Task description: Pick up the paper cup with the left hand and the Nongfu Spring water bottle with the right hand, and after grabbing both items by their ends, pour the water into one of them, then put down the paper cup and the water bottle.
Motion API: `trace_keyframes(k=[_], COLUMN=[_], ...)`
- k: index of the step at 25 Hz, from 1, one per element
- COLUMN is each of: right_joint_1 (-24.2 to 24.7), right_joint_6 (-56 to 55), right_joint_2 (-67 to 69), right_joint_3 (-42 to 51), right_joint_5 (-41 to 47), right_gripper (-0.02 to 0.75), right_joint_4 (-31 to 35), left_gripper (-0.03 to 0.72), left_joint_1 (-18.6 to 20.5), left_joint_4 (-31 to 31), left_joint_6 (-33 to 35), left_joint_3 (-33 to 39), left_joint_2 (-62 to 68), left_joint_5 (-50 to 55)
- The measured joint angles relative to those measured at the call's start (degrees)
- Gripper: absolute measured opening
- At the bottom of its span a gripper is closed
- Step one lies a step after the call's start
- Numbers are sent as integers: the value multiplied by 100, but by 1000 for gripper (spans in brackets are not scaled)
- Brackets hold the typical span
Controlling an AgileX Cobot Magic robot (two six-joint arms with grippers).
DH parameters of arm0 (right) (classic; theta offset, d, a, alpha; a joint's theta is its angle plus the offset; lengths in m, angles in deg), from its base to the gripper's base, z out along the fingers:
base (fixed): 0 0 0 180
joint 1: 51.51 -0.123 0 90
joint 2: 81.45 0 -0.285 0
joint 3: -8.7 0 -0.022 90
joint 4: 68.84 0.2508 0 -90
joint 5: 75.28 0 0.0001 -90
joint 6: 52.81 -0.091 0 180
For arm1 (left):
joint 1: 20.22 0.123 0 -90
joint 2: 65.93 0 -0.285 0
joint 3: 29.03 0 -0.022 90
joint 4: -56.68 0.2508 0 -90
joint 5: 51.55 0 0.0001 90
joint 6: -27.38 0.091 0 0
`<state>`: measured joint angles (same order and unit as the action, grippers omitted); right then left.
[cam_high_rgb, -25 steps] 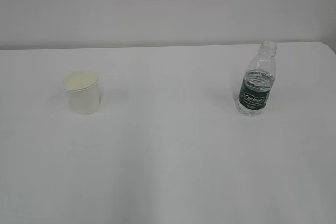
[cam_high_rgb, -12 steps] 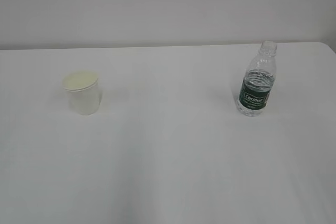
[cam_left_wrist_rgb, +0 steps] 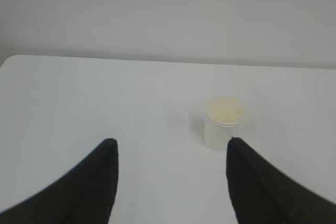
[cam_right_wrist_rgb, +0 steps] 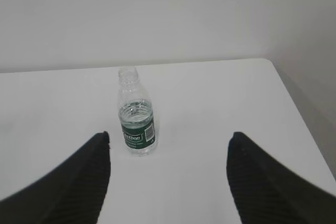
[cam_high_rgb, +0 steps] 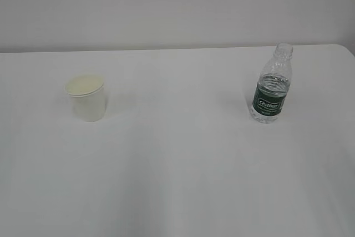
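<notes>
A small white paper cup with a cream inside stands upright on the left of the table. The clear, uncapped Nongfu Spring water bottle with its dark green label stands upright on the right, holding some water. Neither arm shows in the exterior view. In the left wrist view my left gripper is open and empty, and the cup stands ahead of it, nearer the right finger. In the right wrist view my right gripper is open and empty, with the bottle ahead, close to the left finger.
The white table runs back to a pale wall. Its right edge lies a short way beyond the bottle, and its rounded far left corner shows in the left wrist view.
The cup and the bottle have not moved. No arm has come into the exterior view.
</notes>
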<state>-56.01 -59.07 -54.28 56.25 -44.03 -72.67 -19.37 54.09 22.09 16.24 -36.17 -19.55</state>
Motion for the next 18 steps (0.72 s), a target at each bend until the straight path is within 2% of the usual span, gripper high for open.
trace_keyframes(k=[18], right_joint_1=[0], right_joint_6=[11], right_joint_2=[1440], right_joint_3=[0], right_joint_5=[-1562], right_gripper=[500], right_joint_4=[47], left_gripper=[461], left_joint_1=[-810], left_joint_4=[-5], left_joint_6=[0], left_joint_3=[0], left_joint_2=[1732], left_joint_5=[-1570])
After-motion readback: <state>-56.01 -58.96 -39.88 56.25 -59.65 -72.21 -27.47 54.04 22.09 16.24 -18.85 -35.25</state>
